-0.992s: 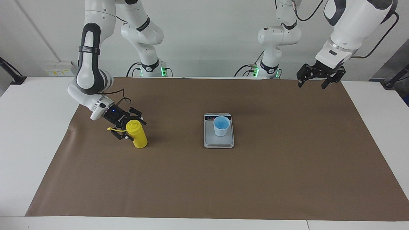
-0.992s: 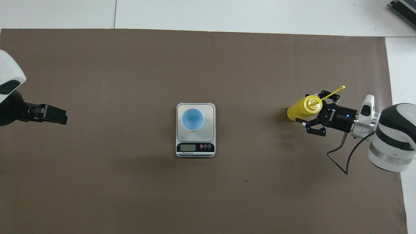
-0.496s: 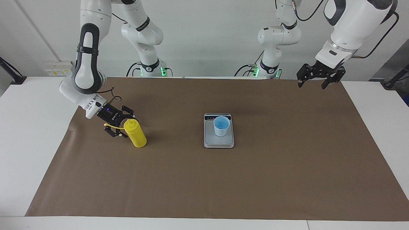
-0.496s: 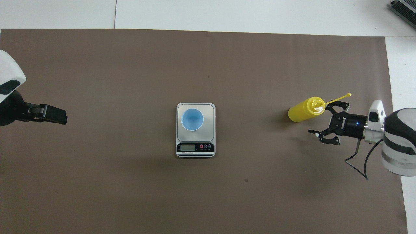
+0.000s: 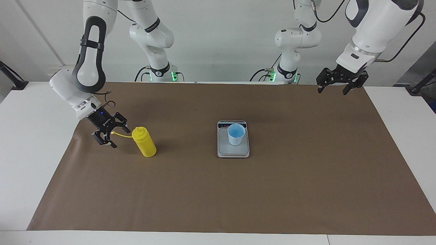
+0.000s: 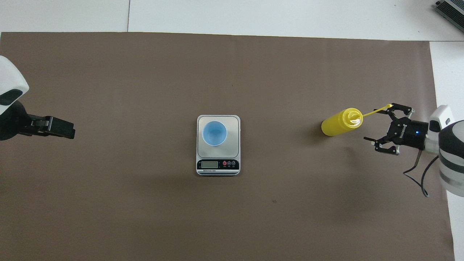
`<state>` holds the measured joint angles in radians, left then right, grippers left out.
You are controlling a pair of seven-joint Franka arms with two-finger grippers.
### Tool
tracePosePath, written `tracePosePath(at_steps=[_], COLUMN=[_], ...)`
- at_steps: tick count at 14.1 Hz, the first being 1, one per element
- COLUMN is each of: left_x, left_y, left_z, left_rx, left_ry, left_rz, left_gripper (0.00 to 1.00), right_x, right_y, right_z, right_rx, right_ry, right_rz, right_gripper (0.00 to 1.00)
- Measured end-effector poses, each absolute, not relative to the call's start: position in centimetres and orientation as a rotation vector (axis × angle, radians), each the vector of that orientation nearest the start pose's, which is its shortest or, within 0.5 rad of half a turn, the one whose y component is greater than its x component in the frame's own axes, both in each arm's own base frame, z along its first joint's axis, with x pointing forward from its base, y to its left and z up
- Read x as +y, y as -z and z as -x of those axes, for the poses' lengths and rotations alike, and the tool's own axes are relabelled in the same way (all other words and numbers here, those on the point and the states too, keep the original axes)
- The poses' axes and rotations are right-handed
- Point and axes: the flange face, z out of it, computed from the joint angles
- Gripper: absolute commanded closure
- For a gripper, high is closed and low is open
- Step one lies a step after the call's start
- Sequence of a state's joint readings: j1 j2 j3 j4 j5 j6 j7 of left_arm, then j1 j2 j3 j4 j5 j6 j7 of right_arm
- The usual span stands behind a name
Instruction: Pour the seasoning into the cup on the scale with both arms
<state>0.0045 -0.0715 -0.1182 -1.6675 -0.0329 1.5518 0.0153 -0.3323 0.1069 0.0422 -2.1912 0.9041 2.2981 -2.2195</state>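
The yellow seasoning bottle (image 5: 144, 143) stands upright on the brown mat toward the right arm's end, and also shows in the overhead view (image 6: 339, 123). Its cap strap (image 6: 377, 110) sticks out toward my right gripper. My right gripper (image 5: 119, 137) is open and empty, low beside the bottle and clear of its body (image 6: 380, 125). The light-blue cup (image 5: 235, 134) stands on the silver scale (image 5: 233, 151) at mid-table; the overhead view shows the cup (image 6: 214, 133) and the scale (image 6: 217, 165) too. My left gripper (image 5: 335, 89) is open and waits raised over the mat's edge at the left arm's end (image 6: 69, 131).
The brown mat (image 5: 218, 197) covers most of the white table (image 5: 30, 112). A dark device (image 6: 449, 9) lies at the table's corner farthest from the robots, at the right arm's end.
My right gripper has drawn back from around the bottle toward the right arm's end of the table, open. The bottle stays standing. The left arm has not moved.
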Motion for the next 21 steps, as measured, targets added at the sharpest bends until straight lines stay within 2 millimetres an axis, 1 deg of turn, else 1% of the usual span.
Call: tracePosePath(at_steps=[2,5,6,8,9,10,12,14,16,17,18,21], left_x=[-6.6,-6.6,-6.6,-6.6,-6.6,-6.6,-6.6,-6.6,-6.6,-6.6,-6.6,-6.6], left_y=[-61.6,-61.6,-61.6,-61.6,-61.6,-61.6,-61.6,-61.6,-61.6,-61.6,-61.6,-61.6], left_z=[-52.5,-52.5,-52.5,-52.5,-52.5,-52.5,-52.5,-52.5,-52.5,-52.5,-52.5,-52.5], left_rx=[0.203,0.203,0.203,0.203,0.203,0.203,0.203,0.203,0.203,0.203,0.203,0.203], left_ry=[-0.073,-0.073,-0.073,-0.073,-0.073,-0.073,-0.073,-0.073,-0.073,-0.073,-0.073,-0.073], left_rz=[3.156,3.156,3.156,3.156,3.156,3.156,3.156,3.156,3.156,3.156,3.156,3.156], left_gripper=[0.00,0.00,0.00,0.00,0.00,0.00,0.00,0.00,0.00,0.00,0.00,0.00], right_x=[-14.5,-14.7,-14.6,-13.9,-13.1,-11.9,-8.4,-4.5,-1.6,-0.7,-0.1,0.2], right_y=[-35.4,-37.1,-38.1,-40.9,-42.3,-43.7,-46.5,-50.0,-52.5,-53.3,-53.8,-55.8], right_z=[-53.1,-52.9,-52.9,-52.7,-52.5,-52.4,-52.3,-52.7,-53.2,-53.4,-53.5,-54.1], right_rx=[-1.675,-1.598,-1.583,-1.542,-1.510,-1.479,-1.392,-1.236,-1.063,-0.961,-0.862,-0.522], right_ry=[0.864,0.744,0.705,0.625,0.575,0.521,0.403,0.308,0.273,0.266,0.263,0.231], right_rz=[2.262,2.374,2.415,2.516,2.569,2.612,2.707,2.817,2.899,2.931,2.957,3.034], right_gripper=[0.00,0.00,0.00,0.00,0.00,0.00,0.00,0.00,0.00,0.00,0.00,0.00])
